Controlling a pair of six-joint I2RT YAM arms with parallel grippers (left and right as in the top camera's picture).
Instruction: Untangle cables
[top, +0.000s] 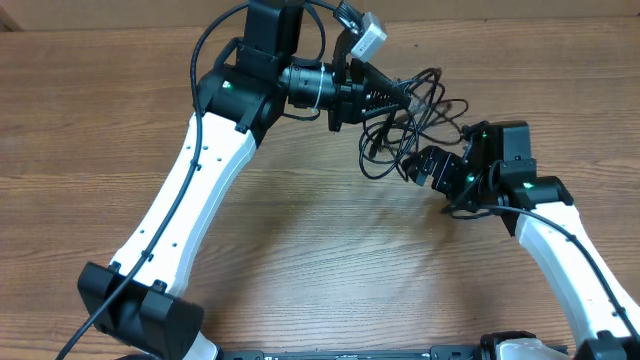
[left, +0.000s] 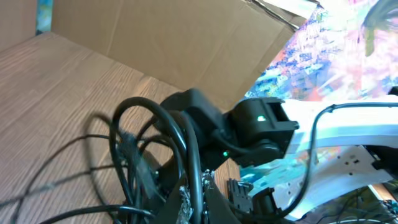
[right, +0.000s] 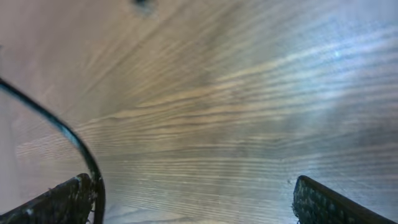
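Cables (top: 420, 108) pinched in left tool (top: 400, 95) — right tool (top: 416, 167) near.

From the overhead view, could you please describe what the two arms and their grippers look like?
Both arms have white tapered links, the left arm and right arm alike, with chunky black joints showing small green lights. A thick black wire runs along each. The left gripper and right gripper are black; the right's fingers look dark and textured.

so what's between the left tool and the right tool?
The cables: their tangle runs from the shut left tool toward the open right tool, covering most of that stretch. Seen in the overhead view.
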